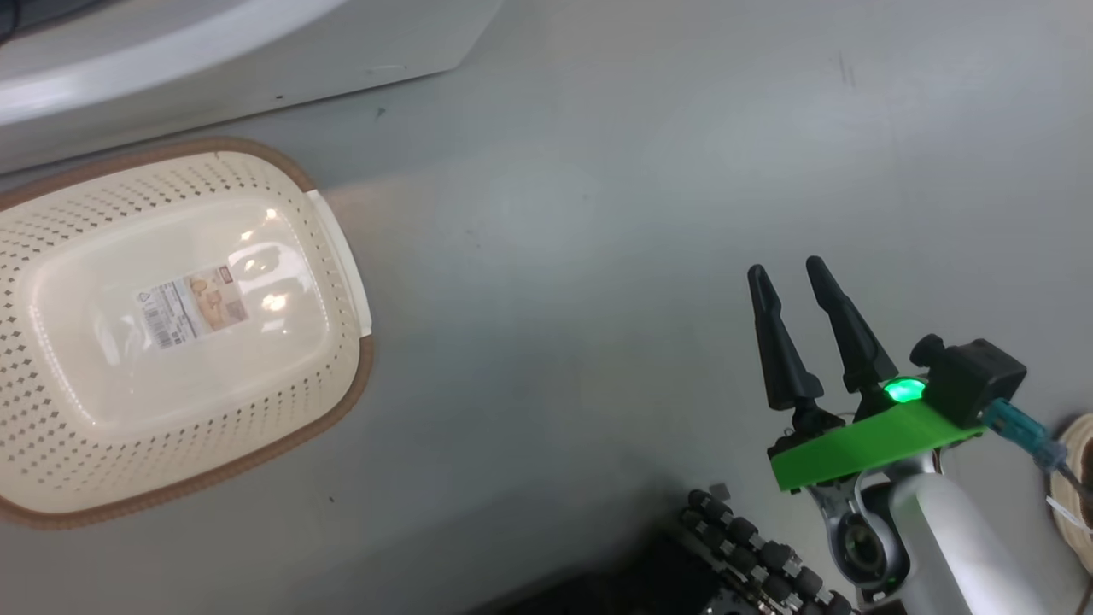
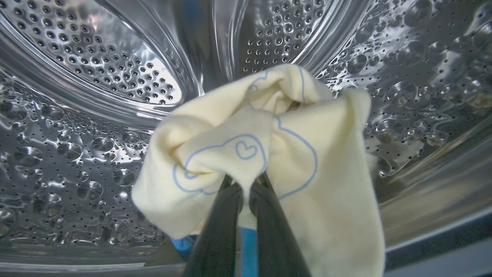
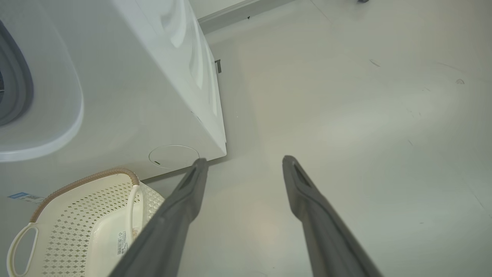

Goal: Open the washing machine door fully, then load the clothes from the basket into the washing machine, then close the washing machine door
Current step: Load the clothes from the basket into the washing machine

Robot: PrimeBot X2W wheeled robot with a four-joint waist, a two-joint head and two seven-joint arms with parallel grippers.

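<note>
Inside the shiny perforated steel drum (image 2: 96, 65) of the washing machine (image 3: 127, 96), my left gripper (image 2: 248, 184) is shut on a pale cream-yellow garment (image 2: 269, 154) with thin blue line drawings. The fabric hangs over the two dark fingers, a blue trim showing beneath. The cream-white perforated basket (image 1: 77, 222) with its brown rim stands on the floor at the head view's left, with nothing in it but the label sticker (image 1: 192, 307). My right gripper (image 1: 787, 269) hovers open over bare floor, right of the basket (image 3: 65, 227). The door is out of view.
The washer's white front corner (image 3: 221, 148) stands just left of my right gripper's fingers, with its grey gasket (image 3: 15, 84) at the far left. Grey floor (image 1: 598, 171) spreads right of the basket. The robot's dark base (image 1: 751, 555) and a coiled object (image 1: 1078, 487) lie at the lower right.
</note>
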